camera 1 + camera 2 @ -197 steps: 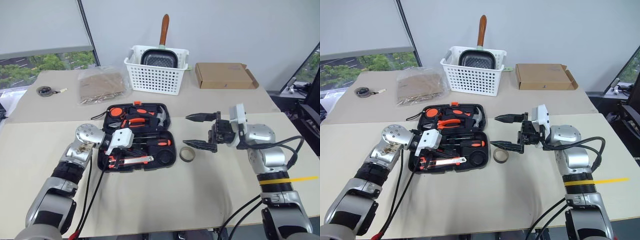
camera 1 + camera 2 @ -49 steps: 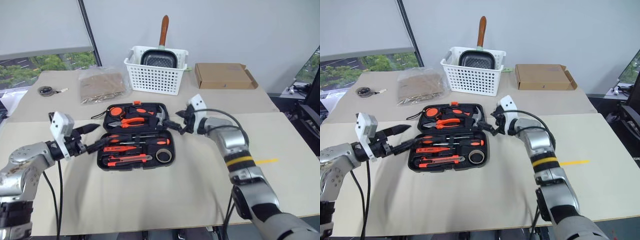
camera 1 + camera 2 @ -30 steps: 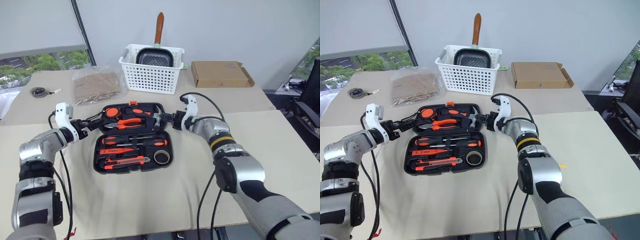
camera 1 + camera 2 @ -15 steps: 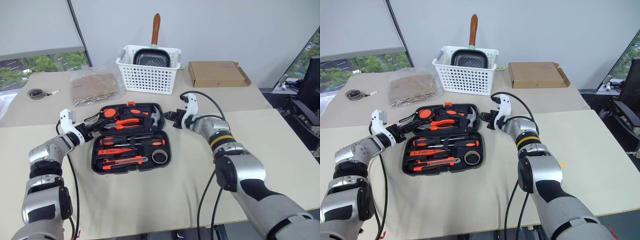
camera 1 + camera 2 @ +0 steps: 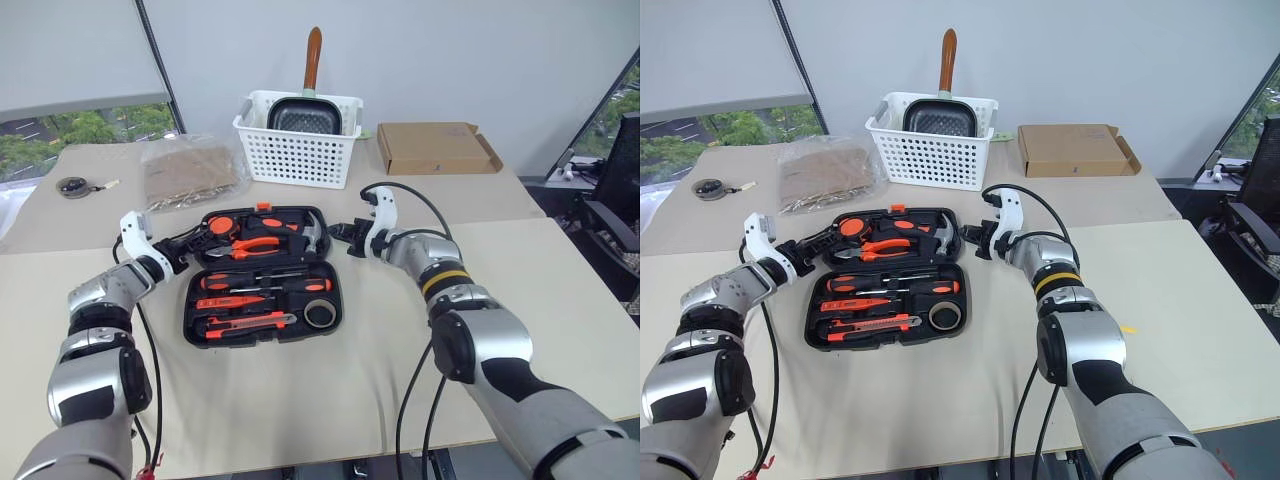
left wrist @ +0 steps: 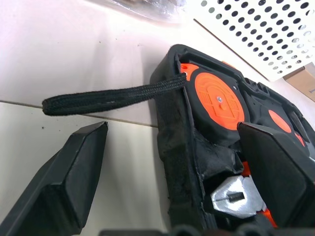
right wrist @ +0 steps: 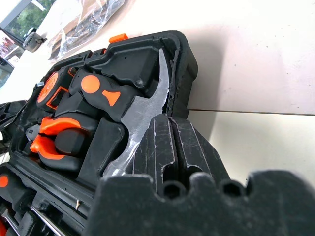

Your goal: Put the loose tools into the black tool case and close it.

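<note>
Loose tools [image 5: 262, 298] lie packed in the open black tool case [image 5: 262, 272]; closing remains; left gripper [image 5: 186, 253] spread, right gripper [image 5: 336, 232] pressed together

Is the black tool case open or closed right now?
Open. The black tool case lies spread flat on the table, both halves face up, with the pliers, screwdrivers and tape roll showing.

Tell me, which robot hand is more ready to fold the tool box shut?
Probably the left. The left gripper is open with its fingers astride the far-left edge of the black tool case, ready to grab it. The right gripper is shut at the far-right corner, so it can only push.
</note>
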